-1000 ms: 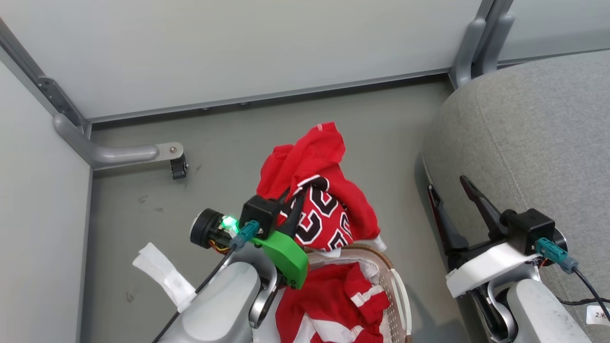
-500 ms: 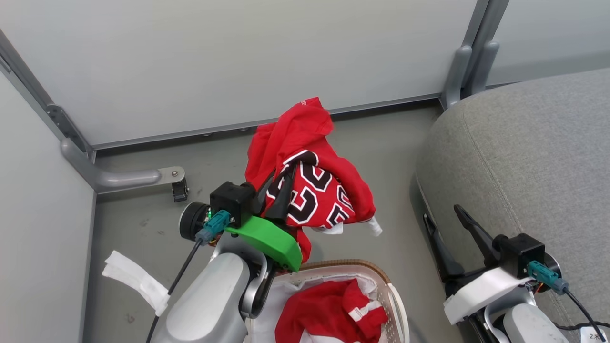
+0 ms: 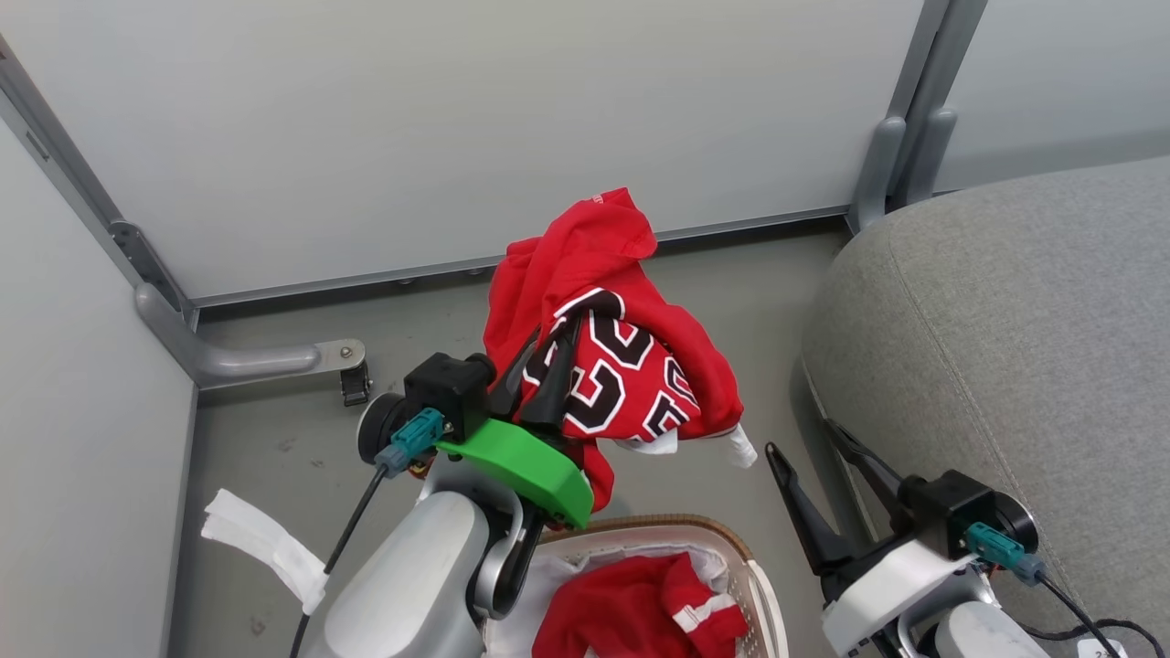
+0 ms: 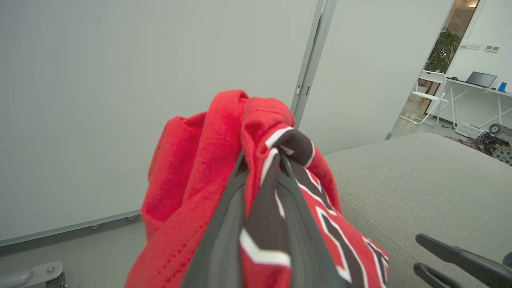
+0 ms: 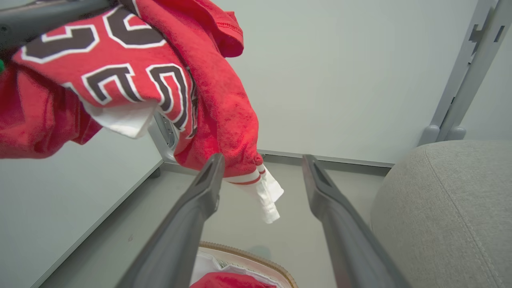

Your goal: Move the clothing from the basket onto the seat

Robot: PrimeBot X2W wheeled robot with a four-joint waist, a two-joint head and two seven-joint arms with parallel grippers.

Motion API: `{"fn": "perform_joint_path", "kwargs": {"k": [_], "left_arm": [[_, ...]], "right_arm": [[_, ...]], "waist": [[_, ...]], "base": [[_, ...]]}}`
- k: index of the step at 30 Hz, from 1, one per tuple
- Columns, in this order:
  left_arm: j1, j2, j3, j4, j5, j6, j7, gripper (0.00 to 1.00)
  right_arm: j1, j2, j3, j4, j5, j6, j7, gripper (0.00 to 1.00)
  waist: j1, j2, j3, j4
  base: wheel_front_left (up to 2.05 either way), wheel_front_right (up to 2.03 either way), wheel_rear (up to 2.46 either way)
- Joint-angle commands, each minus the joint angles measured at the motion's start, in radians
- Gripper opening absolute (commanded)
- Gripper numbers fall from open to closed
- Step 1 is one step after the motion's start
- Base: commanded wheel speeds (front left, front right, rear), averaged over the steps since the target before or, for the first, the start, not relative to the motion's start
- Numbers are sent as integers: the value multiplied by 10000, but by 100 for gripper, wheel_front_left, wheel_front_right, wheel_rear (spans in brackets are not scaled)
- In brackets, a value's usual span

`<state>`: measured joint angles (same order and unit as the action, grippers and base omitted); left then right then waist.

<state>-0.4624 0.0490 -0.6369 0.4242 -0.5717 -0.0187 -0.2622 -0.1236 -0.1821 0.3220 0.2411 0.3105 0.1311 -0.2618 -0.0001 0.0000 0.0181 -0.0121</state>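
Left gripper [image 3: 551, 336]: jaws almost closed, pinched on a fold of the numbered jersey [image 3: 631, 366]. In the left wrist view the narrow gap between the fingers is packed with black-and-white numeral cloth.

Right gripper [image 3: 803, 439]: jaws spread wide, nothing gripped. It sits just beside the basket [image 3: 676, 528], on its seat side. In the right wrist view the jersey's white-banded end shows beyond the fingertips, not held.

Jersey is lifted clear above the basket's far rim, bunched and draped over the left fingers. Its long axis runs from a red fold high on the far side down to the white-trimmed end, which dangles toward the seat [image 3: 1005, 311].

The second red garment [image 3: 631, 612], with white stripe trim, lies inside the basket on the white liner.

Hard to make out:
- The left fingertips are buried in cloth.
- The numerals are folded and cannot be read whole.
- The basket's near half is cut off by the frame edge and the left forearm.
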Motion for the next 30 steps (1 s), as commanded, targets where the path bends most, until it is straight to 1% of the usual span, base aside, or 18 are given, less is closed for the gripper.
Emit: {"fn": "perform_joint_path", "kwargs": {"k": [1, 9, 15, 25, 30], "left_arm": [[95, 27, -21, -12, -39, 21, -40, 0], [19, 30, -222, 50, -203, 45, -40, 0], [-123, 28, -477, 110, -327, 41, -40, 0], [-310, 24, -935, 144, -536, 106, -41, 0], [-381, 24, -1098, 98, -645, 147, -41, 0]], "right_arm": [[-165, -68, 164, -94, -108, -7, -49, 100], [-937, -382, 1549, -370, -539, -7, -47, 100], [-1645, -380, 2295, -244, -871, -7, -47, 100], [-2641, 3, 3251, 580, -993, -7, -47, 100], [-3042, 280, 3545, 1162, -751, -8, -47, 100]], "waist": [[1, 0, -13, 10], [1, 0, -20, 66], [1, 0, 66, 156], [1, 0, 185, 296], [1, 0, 223, 332]], "base": [[0, 0, 0], [0, 0, 0], [0, 0, 0], [0, 0, 0], [0, 0, 0]]}}
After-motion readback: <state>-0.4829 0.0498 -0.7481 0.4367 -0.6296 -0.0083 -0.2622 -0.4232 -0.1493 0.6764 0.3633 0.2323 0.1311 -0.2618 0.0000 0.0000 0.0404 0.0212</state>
